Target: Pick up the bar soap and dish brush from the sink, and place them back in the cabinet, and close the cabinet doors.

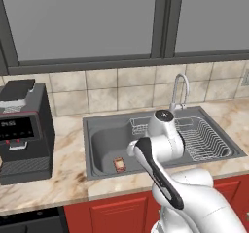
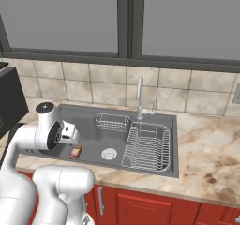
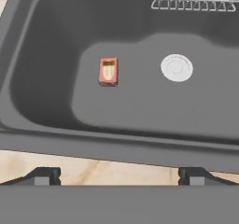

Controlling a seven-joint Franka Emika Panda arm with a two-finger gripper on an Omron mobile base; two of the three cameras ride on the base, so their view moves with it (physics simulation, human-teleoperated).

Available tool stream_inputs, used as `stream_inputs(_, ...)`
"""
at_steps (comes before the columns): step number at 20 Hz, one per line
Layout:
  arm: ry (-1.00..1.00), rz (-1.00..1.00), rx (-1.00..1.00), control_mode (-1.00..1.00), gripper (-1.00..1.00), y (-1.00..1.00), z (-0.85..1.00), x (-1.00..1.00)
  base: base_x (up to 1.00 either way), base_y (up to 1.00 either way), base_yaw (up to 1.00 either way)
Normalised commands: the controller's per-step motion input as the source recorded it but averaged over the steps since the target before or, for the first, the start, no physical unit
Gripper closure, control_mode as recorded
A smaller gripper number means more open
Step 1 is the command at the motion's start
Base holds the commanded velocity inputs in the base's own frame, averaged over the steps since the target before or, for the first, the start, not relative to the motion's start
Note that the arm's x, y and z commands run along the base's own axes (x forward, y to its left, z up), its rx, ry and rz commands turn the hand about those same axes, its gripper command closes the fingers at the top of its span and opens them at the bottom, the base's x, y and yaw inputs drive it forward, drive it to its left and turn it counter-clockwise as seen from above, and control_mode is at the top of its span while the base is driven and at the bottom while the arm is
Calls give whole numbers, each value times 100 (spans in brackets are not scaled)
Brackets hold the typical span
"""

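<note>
Hand view looks down at the bar soap (image 3: 108, 71) beside the drain (image 3: 176, 67); gripper (image 3: 119, 176) fingers spread wide, ready to descend.

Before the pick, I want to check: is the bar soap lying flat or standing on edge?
Lying flat: the bar soap rests on the sink floor with its paler face up.
</note>
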Motion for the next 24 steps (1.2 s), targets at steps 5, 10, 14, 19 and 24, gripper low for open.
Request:
stream_inputs(5, 1, 0, 0, -100, -100, 19, -19, 46, 0, 0, 0)
stream_inputs(10, 1, 0, 0, -100, -100, 20, -17, 45, 0, 0, 0)
stream_inputs(14, 0, 0, 0, -100, -100, 8, -24, 37, 0, 0, 0)
stream_inputs(19, 0, 0, 0, -100, -100, 0, -27, 30, 0, 0, 0)
stream_inputs(24, 0, 0, 0, -100, -100, 0, -33, 27, 0, 0, 0)
